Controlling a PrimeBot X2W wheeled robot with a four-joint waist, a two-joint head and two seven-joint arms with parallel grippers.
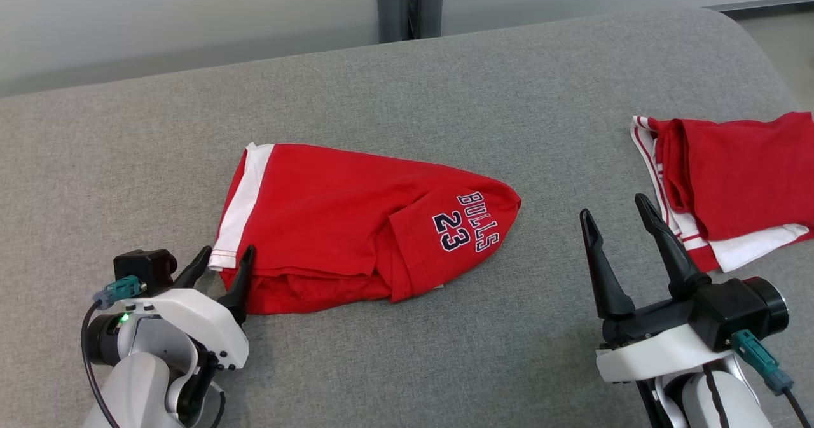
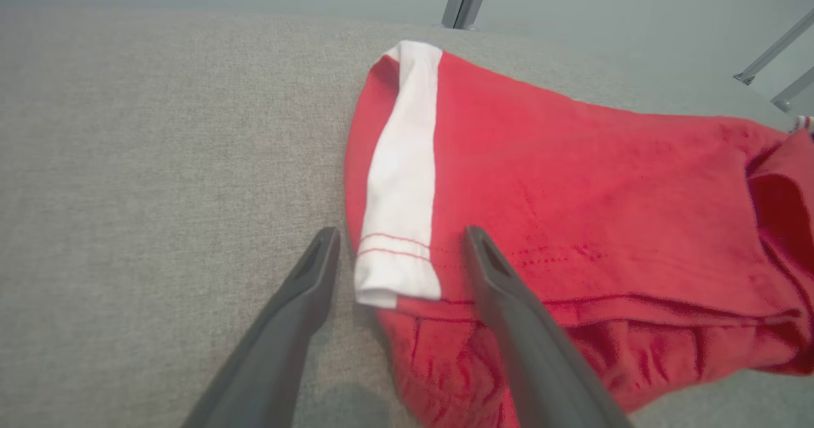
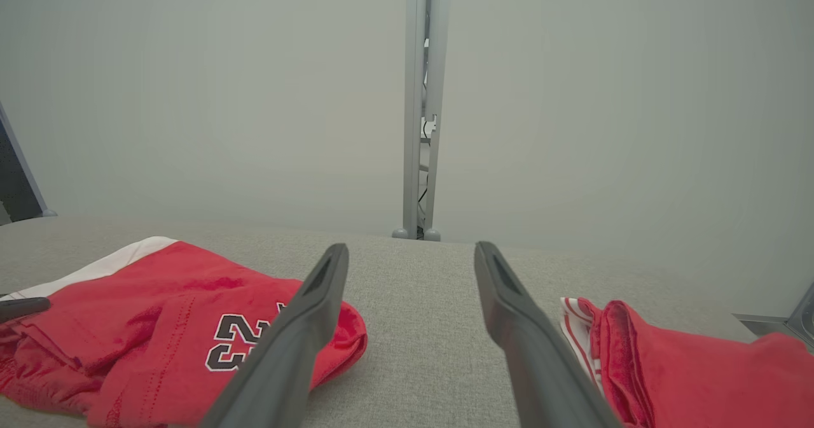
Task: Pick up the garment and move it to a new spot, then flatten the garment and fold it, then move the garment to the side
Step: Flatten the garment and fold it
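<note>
At the far left of the grey fabric-covered tabletop (image 1: 407, 97), the left fingers (image 1: 241, 278) are standing apart and are straddling the near corner of the garment (image 1: 343, 224). Seen from the left wrist, one of these fingers (image 2: 299, 307) is hanging over bare tabletop just outside the garment's white band (image 2: 400, 180). The other is crossing the red cloth on the band's inner side. The hemmed end of the band is sitting between the two. Whether either finger is pressing on the cloth cannot be told.

From these fingers the garment is stretching away to the right as a bunched red wedge. Its lower layers are showing as rumpled folds along the near edge. Dark lettering reading "BULLS 23" (image 1: 467, 221) is lying near its pointed end, which is stopping short of the right fingers (image 1: 601, 269).

The right fingers are also standing apart, closed on nothing, over bare tabletop. In the right wrist view the garment (image 3: 159, 313) is lying to the left of these fingers (image 3: 305, 326). A second red-and-white garment (image 3: 699, 364) is lying just to their right. Beyond the fingertips, past the tabletop's far edge, a grey post (image 3: 423, 97) is rising against a pale wall.
</note>
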